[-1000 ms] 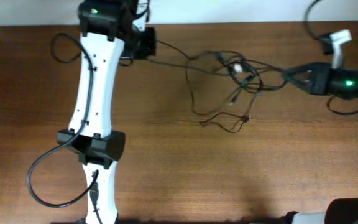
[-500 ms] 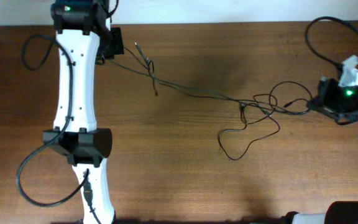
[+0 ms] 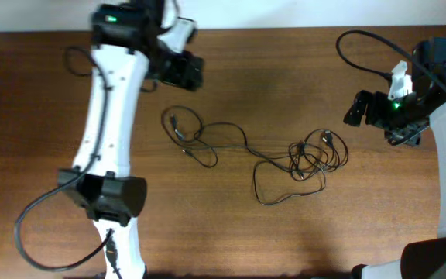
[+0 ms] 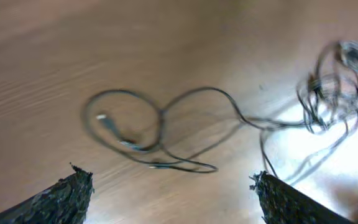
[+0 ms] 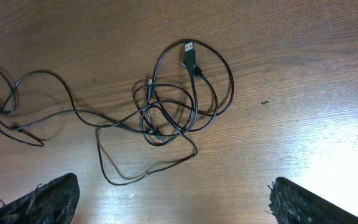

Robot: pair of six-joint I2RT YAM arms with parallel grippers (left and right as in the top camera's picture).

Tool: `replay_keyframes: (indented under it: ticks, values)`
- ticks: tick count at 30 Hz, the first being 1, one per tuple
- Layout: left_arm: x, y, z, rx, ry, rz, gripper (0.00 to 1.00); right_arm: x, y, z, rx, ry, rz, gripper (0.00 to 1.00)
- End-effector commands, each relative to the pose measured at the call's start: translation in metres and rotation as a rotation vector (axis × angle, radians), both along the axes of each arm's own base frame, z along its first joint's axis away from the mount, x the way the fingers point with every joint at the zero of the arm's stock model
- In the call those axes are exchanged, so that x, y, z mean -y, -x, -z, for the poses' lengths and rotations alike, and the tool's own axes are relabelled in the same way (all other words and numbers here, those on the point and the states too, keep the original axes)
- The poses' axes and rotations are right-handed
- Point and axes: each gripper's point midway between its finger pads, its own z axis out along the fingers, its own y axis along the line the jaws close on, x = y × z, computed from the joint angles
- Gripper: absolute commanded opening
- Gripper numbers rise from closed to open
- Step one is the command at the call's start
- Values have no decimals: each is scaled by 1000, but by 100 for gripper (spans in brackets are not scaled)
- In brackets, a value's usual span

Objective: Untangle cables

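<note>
**Two arms wide open, one tangle of cords mid-table**

Two robot arms stood at the brown wood-grain table (image 3: pixel 285 240). The white left arm with black joints (image 3: pixel 107 116) reached along the left side, and the black-and-white right arm (image 3: pixel 444 147) came in from the right. The left arm showed one green light, the right arm two. Each carried one two-finger gripper. The left gripper (image 4: pixel 168 182) had its fingers spread far apart with nothing between them. The right gripper (image 5: pixel 174 183) was just as wide and just as empty.

The thin black cables (image 3: pixel 285 159) lay flat on the wood near the table's middle, between the two grippers and touching neither. How many separate cords there were could not be told. They formed two clumps. One was a loose pair of loops (image 3: pixel 184 132) on the left, below the left gripper. The other was a denser knot of overlapping rings (image 3: pixel 316 155) on the right, below and to the left of the right gripper. A slack strand ran between the clumps, and one larger loop sagged from the knot toward the near side.

The right wrist view showed one black USB-style plug (image 5: pixel 189 53) at the top of the knot. The left wrist view, somewhat blurred, showed a small pale connector (image 4: pixel 102 117) inside the left loops.

The table's far edge met a white surface behind both grippers. Bare wood lay open all around the cords, widest on the near half.
</note>
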Motion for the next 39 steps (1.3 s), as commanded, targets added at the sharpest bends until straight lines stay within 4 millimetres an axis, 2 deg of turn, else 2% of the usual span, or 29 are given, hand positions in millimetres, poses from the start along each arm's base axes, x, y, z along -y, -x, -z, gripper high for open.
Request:
replay_keyframes:
  ticks: [1,2,3,4,7,11,14,16,18,21,22,23,24,26,27,28,29,32,33,36,37,39]
  values:
    - [64,26,50,-48,-31,318,88,3,-2,-3,12,25,4,99]
    - [79,36,65,-71,-29,387,88,3,-2,-3,12,25,4,99]
    - [112,58,91,-100,8,526,88,3,-2,-3,12,25,4,99]
    - [126,68,106,-108,8,571,89,3,-2,-3,12,25,4,99]
    - [161,98,139,-95,-8,764,91,3,-2,-3,9,25,4,99]
    - [207,120,166,-7,6,894,89,3,-2,-3,9,25,3,99]
    - [221,115,172,37,18,909,89,3,-2,-3,9,25,3,99]
    - [229,106,187,57,24,909,85,3,-1,-3,8,28,3,99]
    - [228,107,201,30,13,908,74,3,-1,-3,7,28,3,99]
    - [229,105,223,8,2,908,65,3,-1,-3,8,28,3,99]
    - [227,103,231,2,-11,905,60,3,-1,-3,7,28,3,99]
    - [223,100,241,-4,-44,898,51,3,-1,-3,7,28,3,99]
    - [222,98,241,4,-55,895,47,3,-1,-3,8,29,3,99]
    - [225,95,241,19,-50,894,40,3,-2,-3,8,29,3,99]
    - [226,94,240,24,-49,894,12,3,-2,-3,10,30,-5,99]
    - [226,93,239,18,-44,865,0,5,-1,-2,9,39,-6,99]
    - [227,89,232,20,-41,825,0,5,-2,-2,9,39,-6,99]
    - [234,74,180,65,-29,792,0,5,-1,-2,9,39,-6,99]
    - [235,73,159,64,-26,783,0,5,-1,-2,9,39,-6,99]
    - [228,80,115,33,-28,765,0,4,-1,-2,9,37,-6,99]
    - [225,76,93,42,-17,729,0,4,-2,-3,11,33,-7,99]
    - [215,59,36,103,38,597,0,3,-3,-3,16,31,-8,99]
